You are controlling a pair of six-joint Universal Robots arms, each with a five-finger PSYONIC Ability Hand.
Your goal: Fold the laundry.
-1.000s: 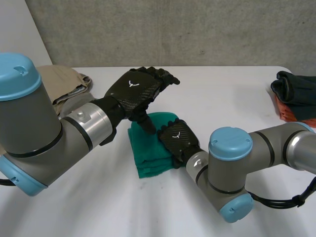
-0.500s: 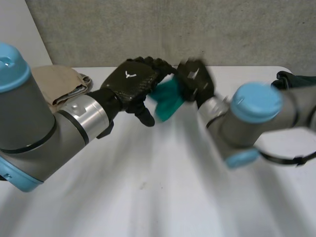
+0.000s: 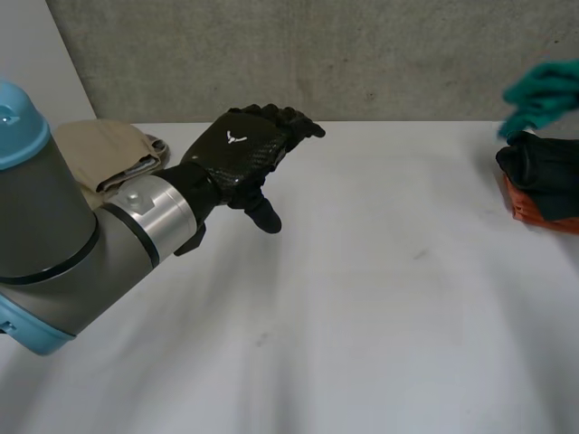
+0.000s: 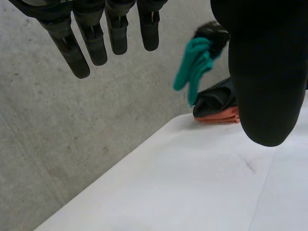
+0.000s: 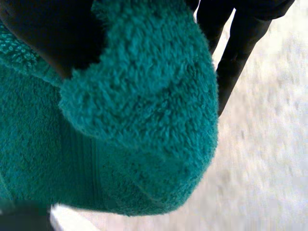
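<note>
The folded green towel (image 3: 543, 90) hangs in the air at the far right, just above a stack of dark and orange cloths (image 3: 538, 181). In the right wrist view my right hand (image 5: 48, 33) pinches the green towel (image 5: 134, 125) between thumb and fingers (image 5: 238, 48). In the left wrist view the towel (image 4: 195, 67) dangles over the same stack (image 4: 219, 103). My left hand (image 3: 244, 158) hovers over the table left of centre, fingers (image 4: 91, 38) straight and holding nothing.
A folded beige cloth (image 3: 109, 154) lies at the back left beside my left arm. The white table (image 3: 362, 298) ends at a grey concrete wall (image 3: 362, 54) behind.
My right hand closed on the green towel, lifted it off the middle of the table and swung it to the far right over the stack. The left hand stayed nearly still.
</note>
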